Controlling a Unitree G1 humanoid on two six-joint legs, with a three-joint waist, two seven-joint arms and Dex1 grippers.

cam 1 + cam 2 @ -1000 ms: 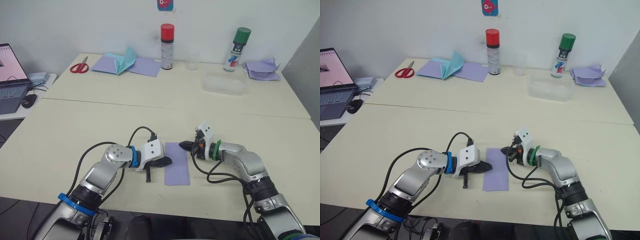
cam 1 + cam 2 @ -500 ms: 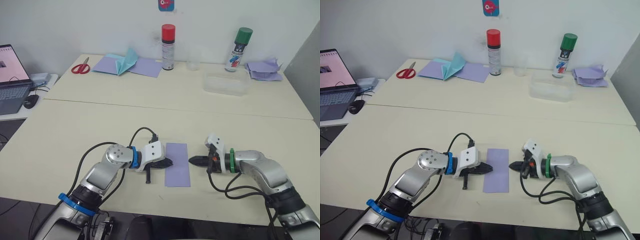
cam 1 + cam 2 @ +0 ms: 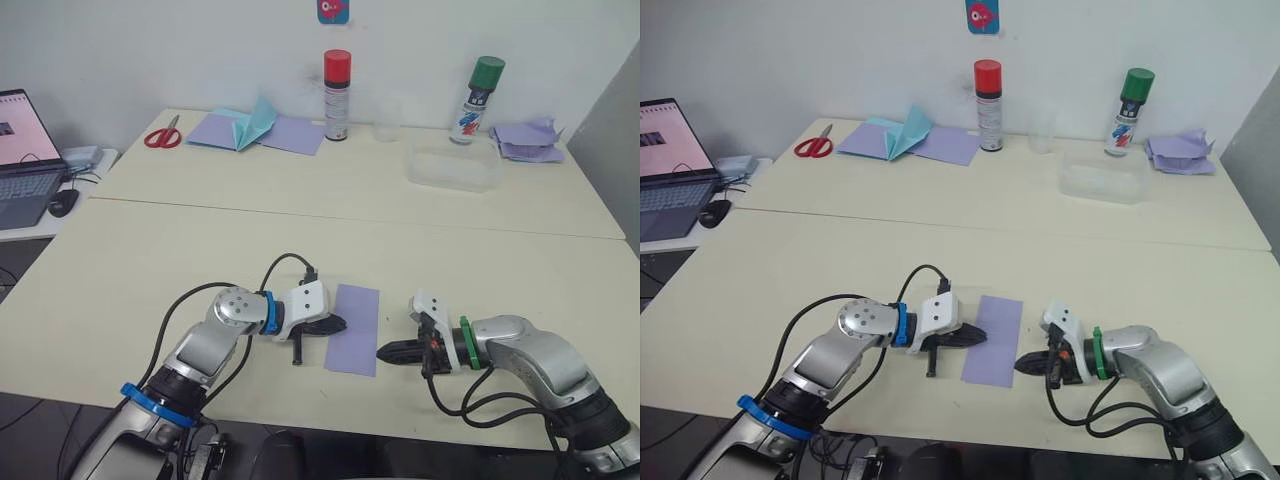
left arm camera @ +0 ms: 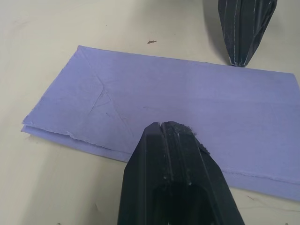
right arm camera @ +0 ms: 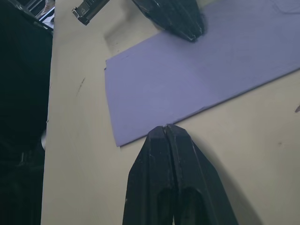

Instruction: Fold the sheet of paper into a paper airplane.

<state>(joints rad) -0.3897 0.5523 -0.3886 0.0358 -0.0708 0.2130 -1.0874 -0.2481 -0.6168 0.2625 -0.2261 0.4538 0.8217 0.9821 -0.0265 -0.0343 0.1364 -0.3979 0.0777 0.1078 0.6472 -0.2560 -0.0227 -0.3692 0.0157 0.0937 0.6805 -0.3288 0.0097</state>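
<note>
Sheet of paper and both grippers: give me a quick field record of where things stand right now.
sheet of paper: folded into a narrow strip, flat on the near table, slightly skewed
fold state: diagonal creases at one end, no airplane shape yet
left gripper: shut, tip resting on the sheet's left edge
right gripper: shut, tip on the table at the sheet's near right corner, holding nothing

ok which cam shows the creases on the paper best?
Left wrist view: the paper is seen close up, with its diagonal crease lines and its layered folded edge plain. The right wrist view gives one end and a long edge, with no creases legible. The eye views show a plain lavender strip between the left gripper and the right gripper.
</note>
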